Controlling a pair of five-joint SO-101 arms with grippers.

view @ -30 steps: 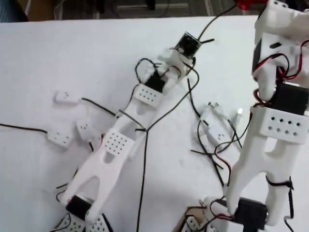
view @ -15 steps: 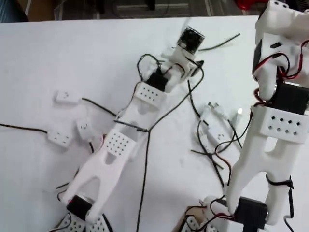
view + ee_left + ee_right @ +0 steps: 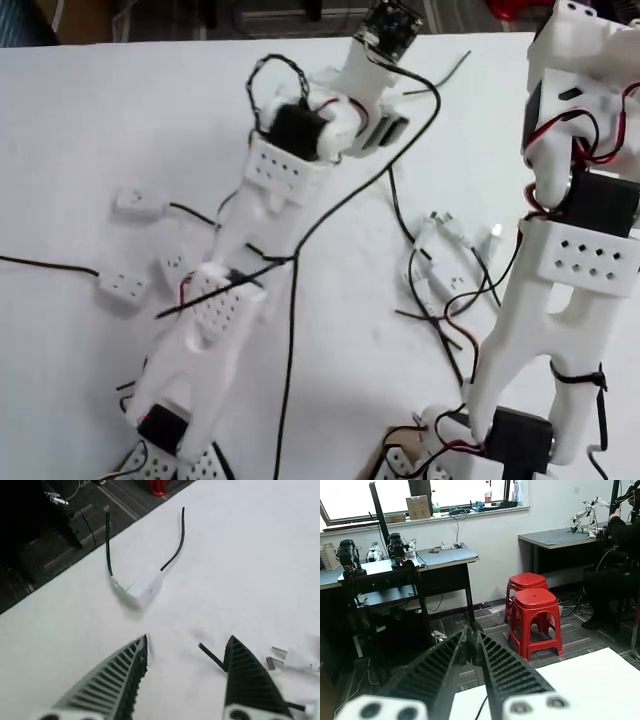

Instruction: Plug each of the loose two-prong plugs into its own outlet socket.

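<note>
My left gripper [image 3: 187, 640] hangs open above the table near its far edge, nothing between its fingers [image 3: 125, 680]. Beyond it lies a small white block [image 3: 142, 587] with black cords [image 3: 177, 545]; I cannot tell whether it is a plug or a socket. In the high view the left gripper [image 3: 383, 125] sits at the top centre. Three white outlet sockets [image 3: 138, 202] [image 3: 122, 288] [image 3: 175, 266] lie at the left. Loose plugs [image 3: 443, 226] [image 3: 495, 235] lie by another white socket [image 3: 450, 281] right of centre. My right gripper [image 3: 471, 641] is shut, raised and facing the room.
Black cables [image 3: 292, 330] cross the table [image 3: 120, 110] under and beside the left arm [image 3: 215, 310]. The right arm [image 3: 560, 270] stands tall at the right edge. Red stools [image 3: 532, 605] and desks are in the room behind.
The left arm has lifted and swung toward the table's far edge, dragging its black cable along. The right arm has kept still.
</note>
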